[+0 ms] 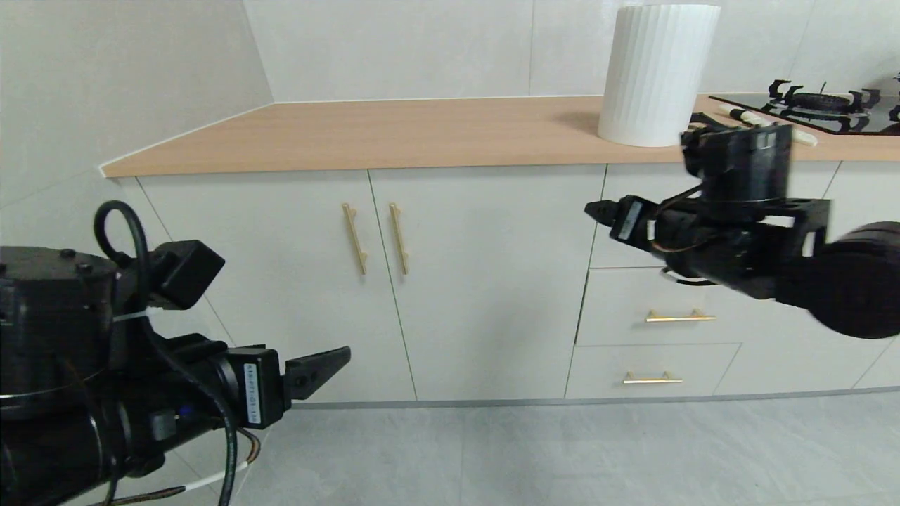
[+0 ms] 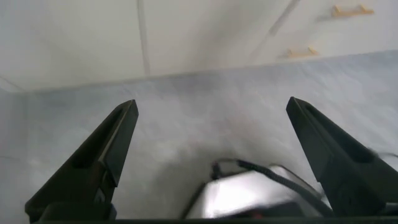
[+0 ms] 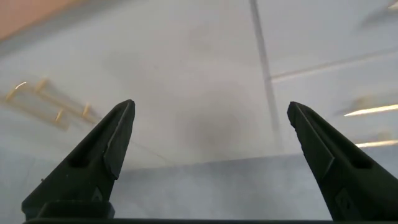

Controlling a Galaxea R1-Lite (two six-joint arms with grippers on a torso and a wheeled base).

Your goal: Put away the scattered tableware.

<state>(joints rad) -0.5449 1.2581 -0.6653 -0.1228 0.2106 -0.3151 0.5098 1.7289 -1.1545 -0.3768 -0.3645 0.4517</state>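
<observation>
Kitchen inventory, largest item first.

1. Floor (image 1: 562,450): grey tiles, running to the plinth under the cabinets.
2. Wall (image 1: 394,49): pale tiles, meeting in a corner on the robot's left.
3. Cabinet run (image 1: 492,281): off-white fronts. A pair of doors carries two upright brass handles (image 1: 399,239) side by side. To the right are stacked drawers, two of them showing horizontal brass pulls (image 1: 680,318).
4. Countertop (image 1: 394,133): wood-toned, sitting along the top of the cabinet run.
5. Ribbed white cylinder (image 1: 657,74): upright on the countertop, left of the hob.
6. Gas hob (image 1: 823,112): black glass with black pan supports, set into the countertop at the far right.
7. Left gripper (image 2: 211,104): low on the robot's left, in front of the doors and above the floor. Fingers are spread wide with nothing between them; the left wrist view shows grey floor in the gap.
8. Right gripper (image 3: 211,106): raised at drawer height, just below the countertop edge, pointing towards the doors. Fingers are spread wide and hold nothing; cabinet fronts show between them.
9. Tableware (image 1: 738,114): pale slender utensils lying on the countertop between the ribbed cylinder and the hob, close to the hob's front edge. They are partly hidden behind the right arm, and their exact kind cannot be told.
</observation>
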